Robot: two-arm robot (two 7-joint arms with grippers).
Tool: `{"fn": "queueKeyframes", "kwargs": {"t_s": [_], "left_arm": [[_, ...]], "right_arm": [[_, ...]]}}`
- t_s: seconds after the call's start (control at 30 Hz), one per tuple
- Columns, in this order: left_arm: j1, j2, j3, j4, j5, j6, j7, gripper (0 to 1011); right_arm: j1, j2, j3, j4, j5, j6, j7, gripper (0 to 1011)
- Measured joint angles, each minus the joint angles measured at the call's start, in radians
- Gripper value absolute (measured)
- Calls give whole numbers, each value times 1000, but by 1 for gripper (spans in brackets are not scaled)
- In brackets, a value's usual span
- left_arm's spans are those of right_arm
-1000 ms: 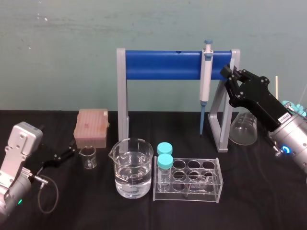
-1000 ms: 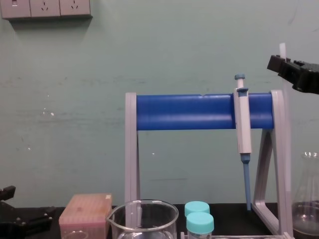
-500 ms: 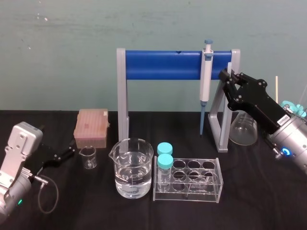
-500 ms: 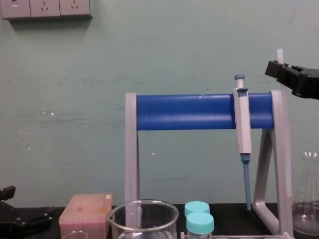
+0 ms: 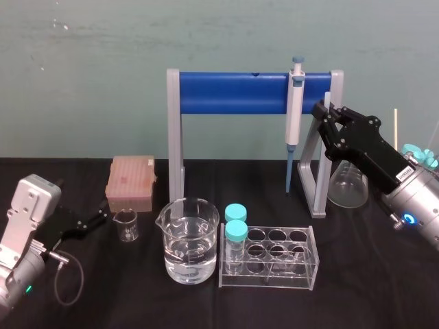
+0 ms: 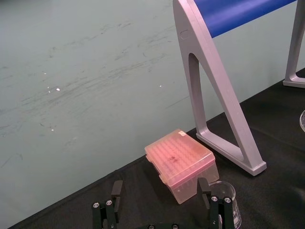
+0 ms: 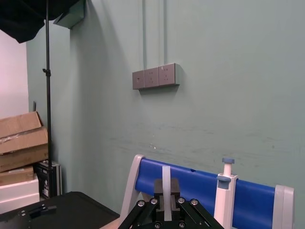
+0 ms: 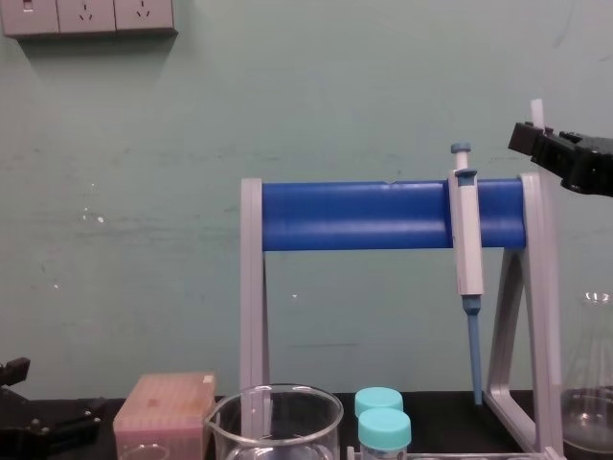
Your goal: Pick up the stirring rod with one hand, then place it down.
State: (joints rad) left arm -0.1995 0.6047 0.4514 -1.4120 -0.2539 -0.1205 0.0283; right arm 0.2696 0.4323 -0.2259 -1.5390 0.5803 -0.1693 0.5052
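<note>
Small black left gripper (image 6: 159,185): parked low at the left of the black-covered table (image 5: 377,274), fingers spread wide, nothing held, just before a pink lidded plastic tip box (image 5: 130,181).

Grey-legged rack with blue crossbar (image 5: 233,92): a white-and-blue pipette (image 5: 295,110) is hung near its right end.

Black long-fingered right gripper (image 5: 324,112): raised beside the rack's right leg, closed on the thin translucent whitish stirring rod (image 5: 327,97), which is held upright, clear of the table.

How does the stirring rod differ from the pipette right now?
The stirring rod is clamped in the right gripper; the pipette hangs on the rack's blue bar. The stirring rod is plain, thin, whitish; the pipette is thicker, white with a blue tip. Both stand roughly upright. The left gripper sits open, idle, near the pink tip box.
</note>
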Motion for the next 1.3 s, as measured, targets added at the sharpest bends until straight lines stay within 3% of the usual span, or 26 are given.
{"fn": "queueKeyframes", "kwargs": {"t_s": [1.3], "left_arm": [[0, 0, 0, 0, 0, 0, 0, 1000]], "right_arm": [[23, -5, -16, 35, -2, 2, 6, 71]]}}
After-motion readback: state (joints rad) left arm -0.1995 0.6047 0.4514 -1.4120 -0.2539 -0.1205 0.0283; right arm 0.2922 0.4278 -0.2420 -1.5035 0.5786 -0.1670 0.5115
